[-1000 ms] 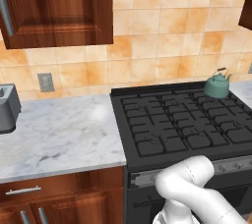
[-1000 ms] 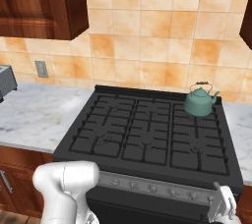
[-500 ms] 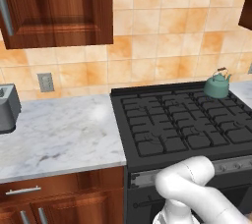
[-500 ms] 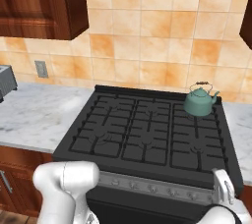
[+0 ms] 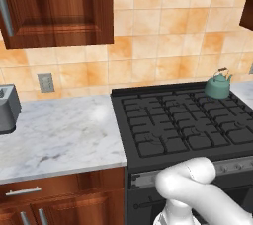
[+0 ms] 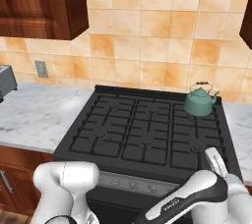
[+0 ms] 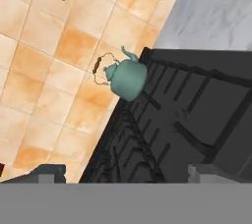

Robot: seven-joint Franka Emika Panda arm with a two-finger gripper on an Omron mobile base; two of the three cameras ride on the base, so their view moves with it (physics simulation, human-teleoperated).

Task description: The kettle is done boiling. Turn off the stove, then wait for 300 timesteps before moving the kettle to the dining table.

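Squat glossy teal kettle (image 6: 199, 101) on black cast-iron stove (image 6: 142, 129) grates, claw (image 7: 125, 171) spread wide

teal-green kettle (image 6: 199, 101), black stove (image 6: 142, 129), orange-tan tiled wall (image 6: 147, 36), grey-veined white marble counter (image 5: 54, 132), reddish-brown cabinets (image 5: 57, 7).

Kettle (image 5: 217, 86): small, squat, teal-green, rounded body w/ thin arched handle, short spout, small lid knob. Sits upright on back right burner of stove (image 5: 183, 128), close to tiled wall. Seen too in right base view (image 6: 198, 102) and hand view (image 7: 128, 78). Stove: wide black gas range, black cast grates over several burners, grey knob strip along front.
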